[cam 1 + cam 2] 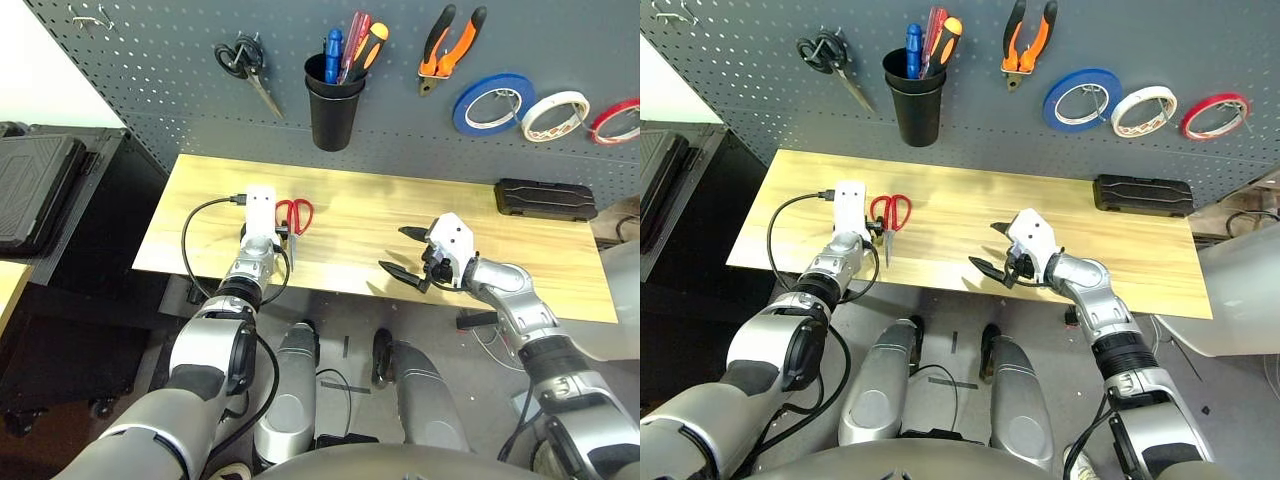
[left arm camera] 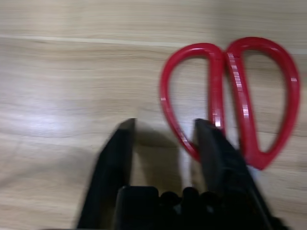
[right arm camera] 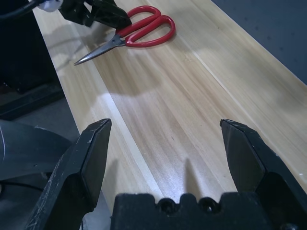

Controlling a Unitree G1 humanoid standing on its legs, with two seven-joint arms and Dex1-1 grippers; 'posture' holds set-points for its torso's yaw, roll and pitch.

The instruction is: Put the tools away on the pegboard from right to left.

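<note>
On the wooden counter (image 1: 400,215), the left arm is stretched forward with its pincer (image 2: 165,132) low over the boards, right at the handle end of the red-handled scissors (image 1: 294,222). From the wrist camera one black finger (image 2: 216,143) sits over the near loop of the red handle while the other is on bare wood just beside it, so the pincer is partly closed around that loop but I honestly can't say if it's pinching it yet, that shot is kinda blurry. The scissors lie flat, blades pointing back toward the robot's edge of the counter.

Right arm is bent in from the side, wrist cocked toward the middle, and its pincer (image 1: 405,258) hangs spread wide with nothing in it, well apart from the scissors, over bare wood.

Up on the pegboard (image 1: 150,70): black-handled scissors (image 1: 245,65) on a hook at the left, then a black cup (image 1: 333,100) with the slim screwdriver (image 1: 370,45) and a couple of other handles sticking out, then the orange-and-black pliers (image 1: 447,45), then a blue tape roll (image 1: 493,103), the whitish tape roll (image 1: 555,115) and a red tape roll (image 1: 615,120) in a row. A flat black case (image 1: 545,199) lies at the far right of the counter, near the board. A black cable (image 1: 195,240) loops off the left wrist.
</note>
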